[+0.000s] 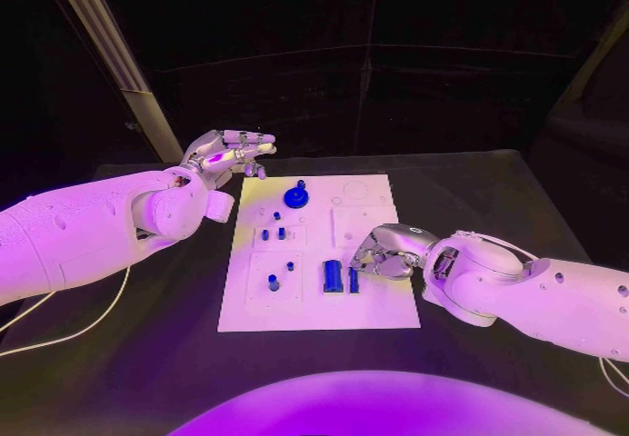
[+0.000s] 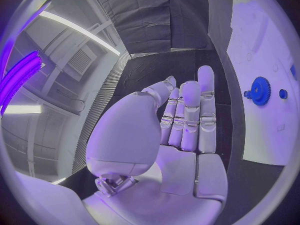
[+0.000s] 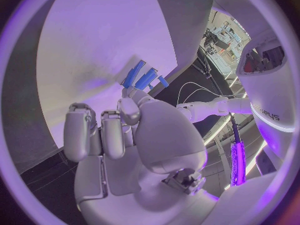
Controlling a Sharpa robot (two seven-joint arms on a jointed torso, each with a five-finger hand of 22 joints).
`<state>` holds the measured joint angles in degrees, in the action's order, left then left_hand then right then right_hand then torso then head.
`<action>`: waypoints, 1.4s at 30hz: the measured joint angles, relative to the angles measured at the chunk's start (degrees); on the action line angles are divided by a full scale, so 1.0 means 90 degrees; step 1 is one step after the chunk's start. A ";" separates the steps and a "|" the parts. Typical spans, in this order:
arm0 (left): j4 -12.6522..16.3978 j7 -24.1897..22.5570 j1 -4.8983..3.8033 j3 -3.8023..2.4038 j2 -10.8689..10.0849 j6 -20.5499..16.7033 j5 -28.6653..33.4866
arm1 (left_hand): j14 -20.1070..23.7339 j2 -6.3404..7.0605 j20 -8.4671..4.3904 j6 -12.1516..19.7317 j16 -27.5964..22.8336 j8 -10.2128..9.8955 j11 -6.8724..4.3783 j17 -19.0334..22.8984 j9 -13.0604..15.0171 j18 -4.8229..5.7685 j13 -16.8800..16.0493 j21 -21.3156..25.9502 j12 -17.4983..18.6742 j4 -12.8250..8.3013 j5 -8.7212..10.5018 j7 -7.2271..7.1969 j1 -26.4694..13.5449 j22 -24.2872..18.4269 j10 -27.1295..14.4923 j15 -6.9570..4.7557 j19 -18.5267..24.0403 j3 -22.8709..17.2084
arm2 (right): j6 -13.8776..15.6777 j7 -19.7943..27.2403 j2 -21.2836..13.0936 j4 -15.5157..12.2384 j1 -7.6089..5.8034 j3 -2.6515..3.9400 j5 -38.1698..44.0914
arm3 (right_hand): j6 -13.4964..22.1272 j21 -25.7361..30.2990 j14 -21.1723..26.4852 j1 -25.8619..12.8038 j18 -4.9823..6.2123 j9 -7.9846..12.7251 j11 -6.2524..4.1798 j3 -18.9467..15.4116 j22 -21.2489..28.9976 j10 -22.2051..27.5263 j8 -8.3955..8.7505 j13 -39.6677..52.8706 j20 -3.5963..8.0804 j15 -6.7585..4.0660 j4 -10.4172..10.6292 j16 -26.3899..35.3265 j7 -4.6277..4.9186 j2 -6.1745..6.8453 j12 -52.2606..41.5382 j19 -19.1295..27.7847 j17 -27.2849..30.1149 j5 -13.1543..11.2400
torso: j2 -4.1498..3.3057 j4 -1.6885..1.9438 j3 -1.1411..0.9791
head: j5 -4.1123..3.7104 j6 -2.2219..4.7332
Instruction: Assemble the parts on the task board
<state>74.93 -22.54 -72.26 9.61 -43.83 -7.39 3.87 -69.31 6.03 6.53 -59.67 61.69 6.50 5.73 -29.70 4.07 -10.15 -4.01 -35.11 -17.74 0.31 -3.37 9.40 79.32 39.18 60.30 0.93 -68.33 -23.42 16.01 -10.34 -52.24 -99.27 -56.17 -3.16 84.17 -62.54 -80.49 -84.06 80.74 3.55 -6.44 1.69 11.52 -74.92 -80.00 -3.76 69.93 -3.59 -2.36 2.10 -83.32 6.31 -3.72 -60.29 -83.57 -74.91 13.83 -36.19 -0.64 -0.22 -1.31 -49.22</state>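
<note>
On the black desk (image 1: 157, 363) lies the white task board (image 1: 374, 304), carrying small blue parts — a round gear (image 1: 296, 196) at its far end, two bars (image 1: 333, 276) lying lengthwise at its near end. Left hand (image 1: 231, 153) hovers off the board's far corner, fingers extended, holding nothing. Right hand (image 1: 383, 252), fingers curled, hovers at the board's right edge — whether it holds anything, I cannot tell.
</note>
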 measured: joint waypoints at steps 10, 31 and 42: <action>-0.0008 0.0002 0.0000 0.0004 0.0000 0.0001 0.0000 | 0.0000 0.0000 0.0000 0.0000 0.0000 0.0000 0.0000 0.0000 0.0000 0.0000 0.0000 0.0000 0.0000 0.0000 0.0000 0.0000 0.0000 0.0001 0.0000 0.0000 0.0000 0.0000 | 0.0019 -0.0012 0.0092 0.0087 0.0000 -0.0001 0.0097 | -0.0053 0.0000 0.0024 -0.0045 0.0000 0.0091 -0.0038 0.0294 0.0001 -0.0002 -0.0003 -0.0082 0.0000 -0.0024 -0.0189 0.0000 0.0011 0.0199 0.0074 0.0000 0.0000 -0.0248 | -0.0002 -0.0003 0.0000 | 0.0004 0.0006; -0.0003 0.0006 0.0000 0.0008 -0.0004 0.0005 0.0000 | 0.0000 0.0000 0.0000 0.0000 0.0000 0.0000 0.0000 -0.0001 0.0000 0.0000 0.0000 0.0000 0.0000 0.0000 0.0000 0.0000 0.0000 0.0002 0.0000 0.0000 0.0000 0.0000 | 0.0212 -0.0096 0.0293 0.0302 0.0017 -0.0008 0.0361 | 0.0055 0.0000 0.0025 -0.0392 0.0000 0.0254 0.0017 0.0348 0.0001 0.0122 -0.0002 -0.0255 0.0000 -0.0023 -0.0272 0.0000 0.0084 0.0811 0.0266 0.0000 0.0000 -0.1180 | -0.0004 -0.0002 0.0000 | -0.0008 -0.0008; -0.0001 0.0009 0.0000 0.0009 -0.0009 0.0007 0.0000 | 0.0000 0.0000 0.0000 0.0003 0.0000 0.0000 0.0000 0.0003 0.0000 0.0000 0.0002 0.0000 0.0000 0.0000 0.0000 0.0003 0.0000 0.0002 0.0000 0.0000 0.0000 0.0000 | 0.0298 -0.0133 0.0224 0.0198 0.0027 -0.0007 0.0347 | 0.0055 0.0000 0.0025 -0.0646 0.0000 0.0269 0.0017 0.0179 0.0002 0.0122 -0.0002 -0.0255 0.0000 -0.0023 -0.0102 0.0000 0.0084 0.0746 0.0235 0.0000 0.0000 -0.1180 | -0.0001 -0.0002 -0.0004 | -0.0001 0.0003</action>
<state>74.92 -22.46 -72.26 9.68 -43.91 -7.33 3.87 -69.31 6.03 6.53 -59.65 61.68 6.50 5.74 -29.67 4.07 -10.15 -4.00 -35.11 -17.74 0.31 -3.37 9.43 79.32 39.20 60.30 0.93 -68.33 -23.42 18.69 -11.54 -50.22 -97.49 -55.93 -3.23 87.29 -62.04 -80.49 -83.84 74.92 3.55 -4.02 1.84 13.13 -74.90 -78.91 -3.78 67.63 -3.59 -2.57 1.18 -83.31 7.07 3.00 -58.18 -83.57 -74.91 3.21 -36.21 -0.66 -0.25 -1.31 -49.20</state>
